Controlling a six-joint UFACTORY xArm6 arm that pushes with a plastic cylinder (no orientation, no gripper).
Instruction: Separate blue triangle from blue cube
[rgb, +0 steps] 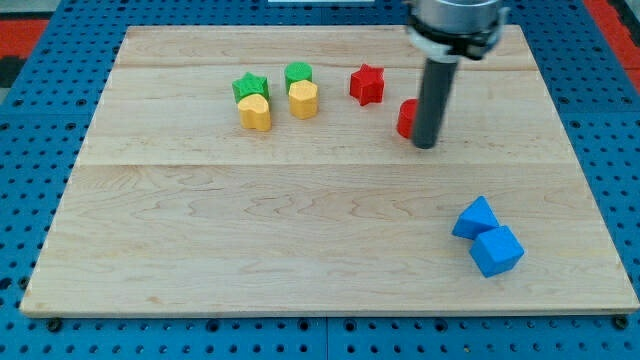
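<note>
The blue triangle (475, 218) lies at the view's lower right of the wooden board (250, 230). The blue cube (497, 251) sits just below and to the right of it, touching it. My tip (425, 146) is at the end of the dark rod in the upper right part of the board, well above the two blue blocks and a little left of them. It stands right beside a red block (405, 118), which the rod partly hides.
A red star (367, 84) lies left of the rod. Further left are a green block (298, 73) above a yellow block (303, 99), and a green star (250, 86) above a yellow heart-like block (255, 112). Blue pegboard surrounds the board.
</note>
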